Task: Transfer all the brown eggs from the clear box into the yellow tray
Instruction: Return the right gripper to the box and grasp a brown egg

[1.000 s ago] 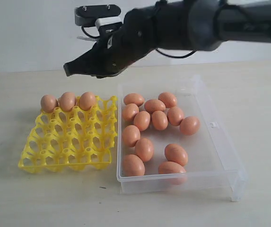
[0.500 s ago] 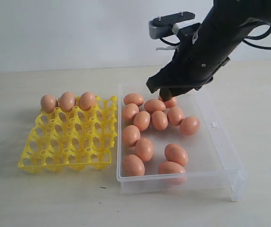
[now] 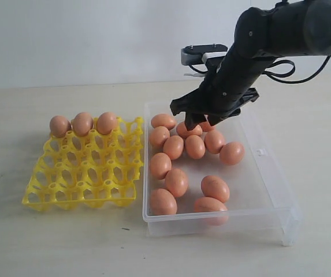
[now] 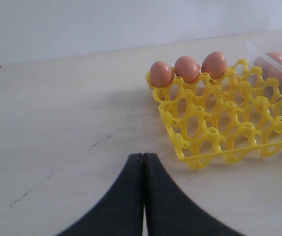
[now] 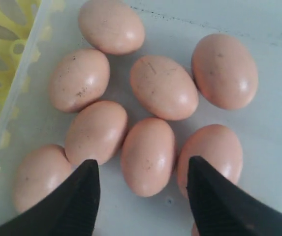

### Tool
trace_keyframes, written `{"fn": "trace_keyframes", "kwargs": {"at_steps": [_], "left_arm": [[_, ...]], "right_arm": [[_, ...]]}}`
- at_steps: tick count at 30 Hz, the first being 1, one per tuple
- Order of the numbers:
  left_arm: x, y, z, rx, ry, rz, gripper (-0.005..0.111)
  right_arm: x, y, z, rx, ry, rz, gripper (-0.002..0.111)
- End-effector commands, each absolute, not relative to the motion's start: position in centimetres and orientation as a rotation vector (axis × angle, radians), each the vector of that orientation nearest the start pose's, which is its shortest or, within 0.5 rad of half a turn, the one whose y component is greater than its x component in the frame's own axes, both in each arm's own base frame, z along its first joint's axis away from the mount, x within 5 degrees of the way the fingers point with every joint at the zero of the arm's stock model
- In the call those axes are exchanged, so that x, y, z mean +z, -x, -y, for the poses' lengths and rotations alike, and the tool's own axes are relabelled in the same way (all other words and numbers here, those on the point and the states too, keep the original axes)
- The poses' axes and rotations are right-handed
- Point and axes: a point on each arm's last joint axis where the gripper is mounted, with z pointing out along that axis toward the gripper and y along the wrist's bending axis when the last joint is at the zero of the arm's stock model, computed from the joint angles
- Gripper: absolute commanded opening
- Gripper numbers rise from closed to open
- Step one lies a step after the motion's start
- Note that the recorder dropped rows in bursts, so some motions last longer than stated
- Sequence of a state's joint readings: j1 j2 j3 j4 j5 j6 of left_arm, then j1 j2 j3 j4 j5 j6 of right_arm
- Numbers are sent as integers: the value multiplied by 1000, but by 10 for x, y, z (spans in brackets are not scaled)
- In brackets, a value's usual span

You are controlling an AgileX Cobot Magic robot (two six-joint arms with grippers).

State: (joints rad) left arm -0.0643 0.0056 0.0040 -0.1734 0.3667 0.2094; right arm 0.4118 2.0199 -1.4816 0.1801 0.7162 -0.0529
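Hovering over the brown eggs [image 3: 176, 182] lying loose in the clear box [image 3: 269, 184], the right gripper [image 3: 200, 122] is noted spread wide and empty, three eggs being seated along one edge row of the yellow tray [image 3: 67, 190] and the left gripper [image 4: 143, 157] pressed closed on nothing.

Bright, even, diffuse light fills all three views. The smooth orange-brown oval eggs [image 5: 148, 155] carry small soft highlights in the right wrist view, with faint shadows pooled between them. The bright yellow plastic egg tray [image 4: 212, 133] casts a soft-edged shadow on the pale tabletop [image 4: 57, 123]. The exterior view looks slightly soft and grainy.
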Motion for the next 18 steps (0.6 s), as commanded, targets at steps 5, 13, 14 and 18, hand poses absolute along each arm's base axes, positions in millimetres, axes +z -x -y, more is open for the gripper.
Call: {"fn": "trace_keyframes", "kwargs": {"at_steps": [5,13,14,18], "left_arm": [[181,-53,9,-69,-150,-1833,0],[181,-53,9,-69,-150,-1833,0],[181,-53,9,-69,-150,-1833,0],[181,-53,9,-69,-150,-1833,0]], "right_arm": [[162,-405,-188,312,490,-2734,53],[143,-407,-188,278,574,-2753,53],[139,-407,-189,281,571,-2763,53],[130,-409,-189,277,566,-2764,53]]}}
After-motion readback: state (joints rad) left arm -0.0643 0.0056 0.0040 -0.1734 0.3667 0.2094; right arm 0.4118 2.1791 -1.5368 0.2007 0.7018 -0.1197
